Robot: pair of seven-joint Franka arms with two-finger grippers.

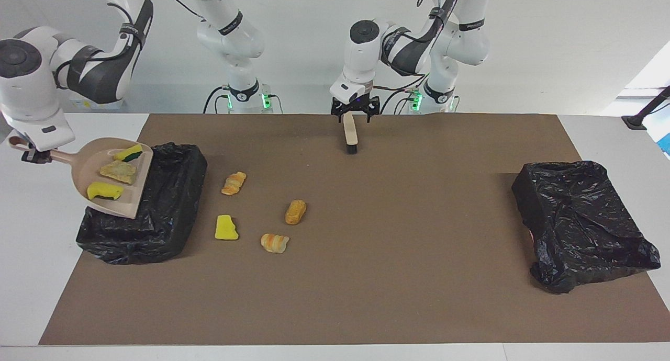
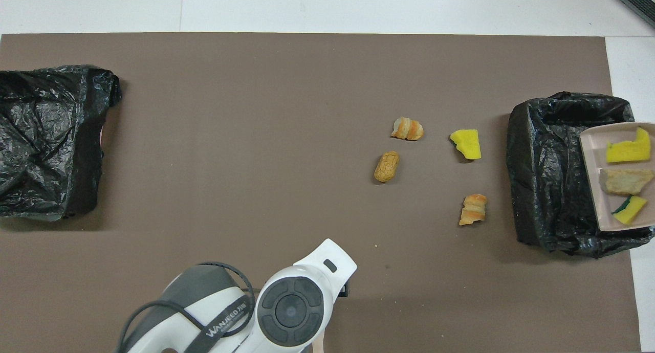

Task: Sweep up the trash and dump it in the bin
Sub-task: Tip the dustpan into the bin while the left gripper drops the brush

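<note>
My right gripper (image 1: 31, 153) is shut on the handle of the beige dustpan (image 1: 84, 167) and holds it over the black-lined bin (image 1: 172, 193) at the right arm's end. Three pieces of trash lie in the pan: a green-sided sponge (image 1: 129, 153), a tan bread piece (image 1: 119, 171) and a yellow sponge (image 1: 104, 191). Several more lie on the mat beside the bin: a pastry (image 1: 234, 183), a yellow sponge (image 1: 226, 227), a bread roll (image 1: 295, 212) and a pastry (image 1: 275, 243). My left gripper (image 1: 355, 112) is open above the hand brush (image 1: 350, 136), bristles down on the mat near the robots.
A second black-lined bin (image 1: 581, 225) stands at the left arm's end of the brown mat (image 1: 398, 277). In the overhead view the left arm's wrist (image 2: 291, 307) covers its gripper, and the dustpan (image 2: 593, 153) reaches past the picture's edge.
</note>
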